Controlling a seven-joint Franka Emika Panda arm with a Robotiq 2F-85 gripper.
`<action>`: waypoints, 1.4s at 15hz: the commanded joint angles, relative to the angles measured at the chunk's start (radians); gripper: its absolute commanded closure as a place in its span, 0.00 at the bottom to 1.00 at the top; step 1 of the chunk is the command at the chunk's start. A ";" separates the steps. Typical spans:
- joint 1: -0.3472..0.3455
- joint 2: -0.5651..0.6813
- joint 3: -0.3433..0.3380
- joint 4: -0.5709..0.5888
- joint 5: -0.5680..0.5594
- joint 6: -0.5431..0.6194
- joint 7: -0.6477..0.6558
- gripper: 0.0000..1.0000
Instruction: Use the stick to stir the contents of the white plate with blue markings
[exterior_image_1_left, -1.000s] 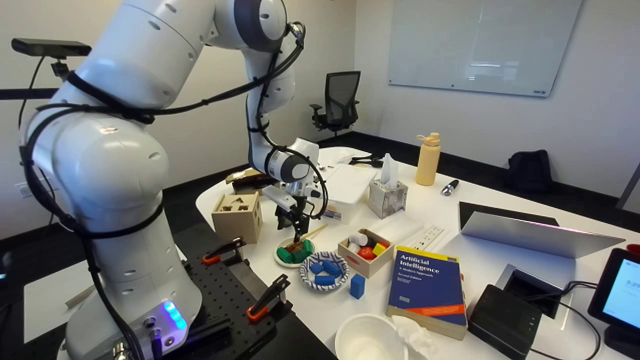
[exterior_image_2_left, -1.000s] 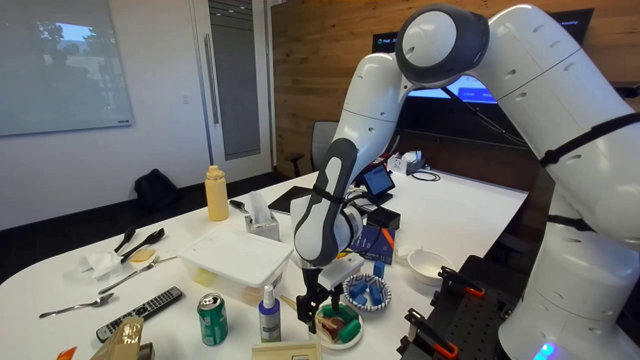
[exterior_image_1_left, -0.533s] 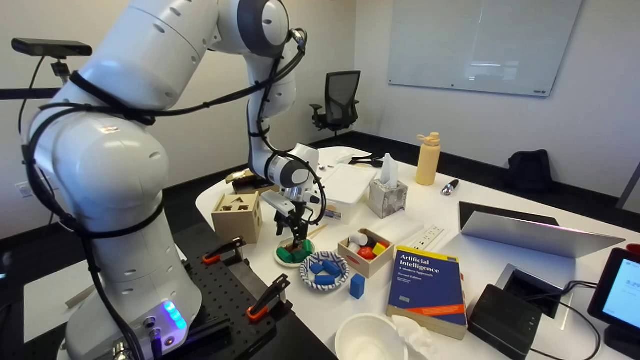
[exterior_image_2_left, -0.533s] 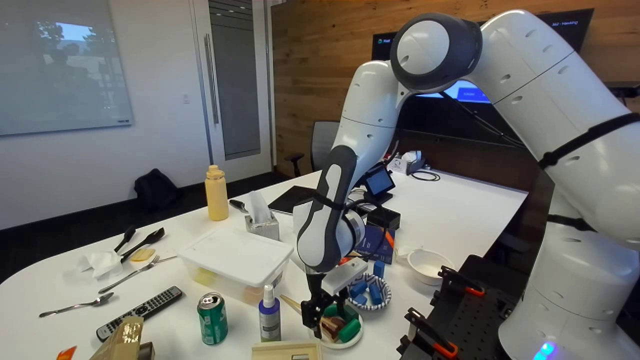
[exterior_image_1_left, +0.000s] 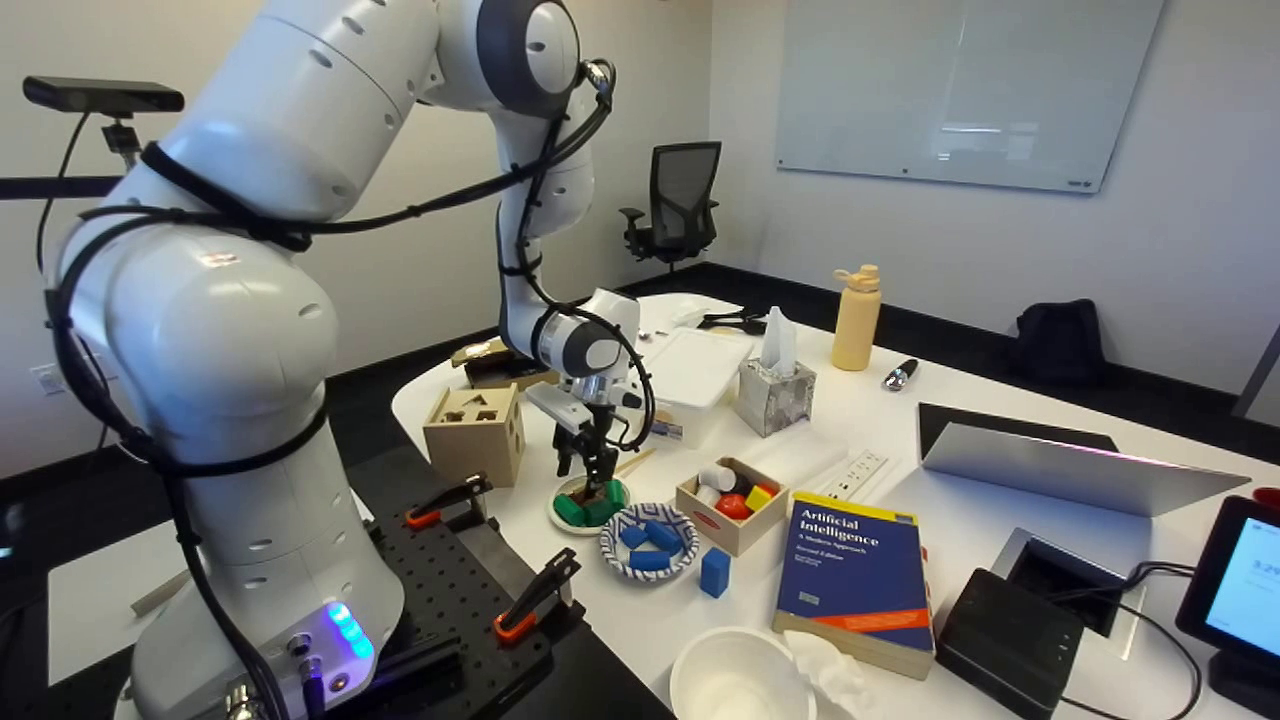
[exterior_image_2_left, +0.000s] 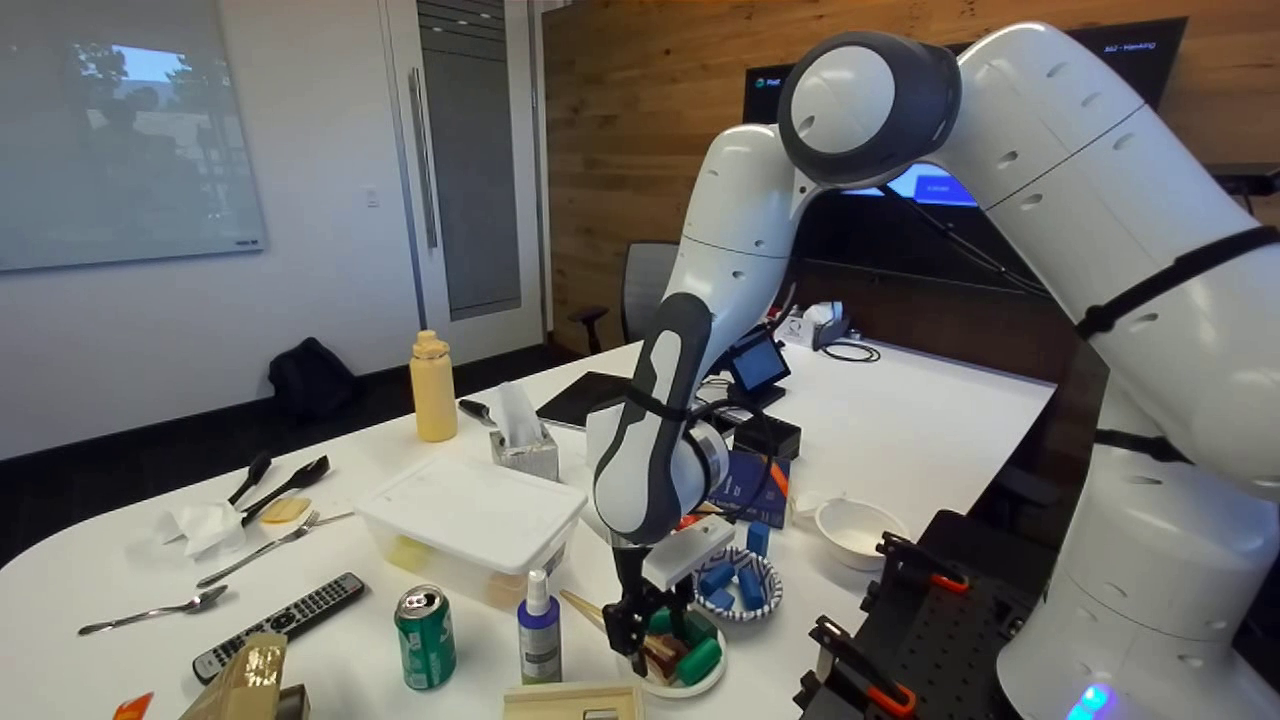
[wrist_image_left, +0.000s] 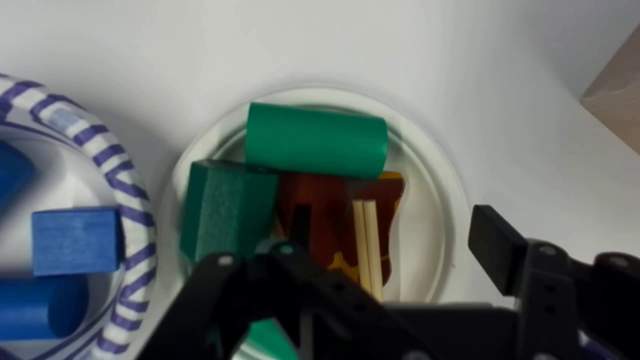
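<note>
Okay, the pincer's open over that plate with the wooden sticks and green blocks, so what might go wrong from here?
The pincer might bump the green blocks when gripping the wooden sticks, since they share one plate. The sticks look thin and lie side by side, so it may pinch only one or let them twist. Later, stirring could push blue blocks out of the blue-patterned dish, where several sit close together.

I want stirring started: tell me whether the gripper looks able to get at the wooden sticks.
Probably yes: the gripper is open and, in the wrist view, the wooden sticks show between its fingers, the green blocks leaving their tips uncovered.
</note>
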 joint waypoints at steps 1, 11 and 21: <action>0.009 0.015 -0.010 0.026 -0.015 -0.027 0.021 0.49; 0.013 0.026 -0.026 0.037 -0.020 -0.033 0.025 0.97; -0.020 -0.054 -0.007 0.030 -0.026 -0.138 -0.015 0.97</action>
